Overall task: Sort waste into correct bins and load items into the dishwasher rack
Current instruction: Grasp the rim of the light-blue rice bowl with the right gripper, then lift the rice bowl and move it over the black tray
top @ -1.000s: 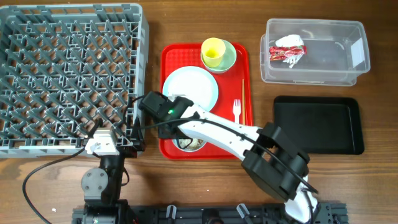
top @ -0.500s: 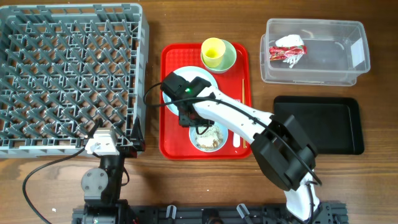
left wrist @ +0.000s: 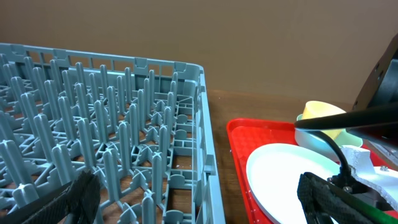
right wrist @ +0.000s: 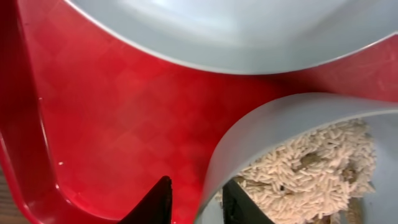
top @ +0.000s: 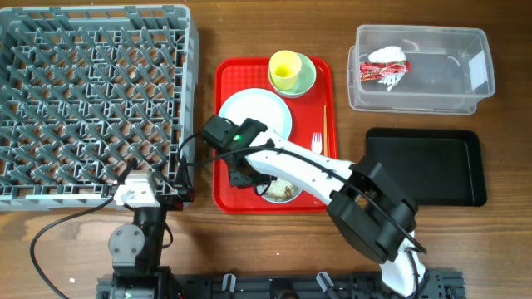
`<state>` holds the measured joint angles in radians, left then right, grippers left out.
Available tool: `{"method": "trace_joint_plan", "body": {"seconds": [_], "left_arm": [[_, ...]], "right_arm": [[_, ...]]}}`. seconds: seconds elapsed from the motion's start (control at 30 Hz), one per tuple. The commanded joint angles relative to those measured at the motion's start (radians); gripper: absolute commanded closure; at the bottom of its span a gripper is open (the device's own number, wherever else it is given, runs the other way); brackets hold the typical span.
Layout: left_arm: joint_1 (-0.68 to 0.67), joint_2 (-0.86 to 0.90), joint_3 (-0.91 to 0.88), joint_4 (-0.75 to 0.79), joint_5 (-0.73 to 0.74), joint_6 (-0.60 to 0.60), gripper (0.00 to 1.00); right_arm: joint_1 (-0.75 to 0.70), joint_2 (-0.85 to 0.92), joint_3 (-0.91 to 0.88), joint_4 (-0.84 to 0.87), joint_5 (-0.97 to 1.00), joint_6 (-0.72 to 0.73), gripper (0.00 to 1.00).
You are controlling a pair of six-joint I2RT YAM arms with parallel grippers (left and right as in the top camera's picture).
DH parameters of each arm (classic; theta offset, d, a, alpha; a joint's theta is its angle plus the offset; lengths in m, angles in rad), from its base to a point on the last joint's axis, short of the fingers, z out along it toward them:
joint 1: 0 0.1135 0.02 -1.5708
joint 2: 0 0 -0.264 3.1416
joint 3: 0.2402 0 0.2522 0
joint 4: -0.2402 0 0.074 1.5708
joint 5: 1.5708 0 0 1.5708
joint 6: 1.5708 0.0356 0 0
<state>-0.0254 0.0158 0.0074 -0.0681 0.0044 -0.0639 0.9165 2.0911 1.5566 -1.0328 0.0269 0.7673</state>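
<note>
Learner: Where does the light blue bowl (right wrist: pixel 261 118) sit relative to the right gripper (right wrist: pixel 196 202)?

Tutor: Its rim passes between the jaws. One finger (right wrist: pixel 155 199) stands outside the wall. The other is inside, at the edge of the rice scraps (right wrist: pixel 311 168). A sliver of red tray (right wrist: pixel 124 124) shows between the outer finger and the wall, so the jaws are still closing, not yet gripping the rim. The white plate (right wrist: pixel 217 25) lies just ahead of the fingertips, with tray showing between it and the bowl.

Learner: How is the bowl likely to handle?

Tutor: By its look it is a stiff, smooth shell, light in itself, with most of its weight in the loose grains. The rim between the jaws is the only hold on offer. The wall looks glossy, so the pinch should seat well down on it. The bowl should also be carried level, since the rice is free to slide and spill.

Learner: And the left gripper (left wrist: pixel 202 202)?

Tutor: It is spread wide and empty. The dishwasher rack (left wrist: pixel 155 63) lies ahead of its jaws and the plate is off to their right.
</note>
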Motion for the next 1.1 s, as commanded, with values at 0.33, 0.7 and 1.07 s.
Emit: {"method": "trace_joint_plan", "body": {"seconds": [0.33, 0.7, 1.07], "left_arm": [[-0.005, -0.003, -0.002, -0.005, -0.01, 0.016, 0.0], [-0.005, -0.003, -0.002, -0.005, -0.01, 0.016, 0.0], [-0.005, -0.003, -0.002, -0.005, -0.01, 0.016, 0.0]], "right_arm": [[0.06, 0.006, -0.052, 0.011, 0.078, -0.032, 0.96], [0.04, 0.006, 0.048, -0.108, 0.224, -0.058, 0.96], [-0.143, -0.043, 0.216, -0.377, 0.29, 0.074, 0.96]]}}
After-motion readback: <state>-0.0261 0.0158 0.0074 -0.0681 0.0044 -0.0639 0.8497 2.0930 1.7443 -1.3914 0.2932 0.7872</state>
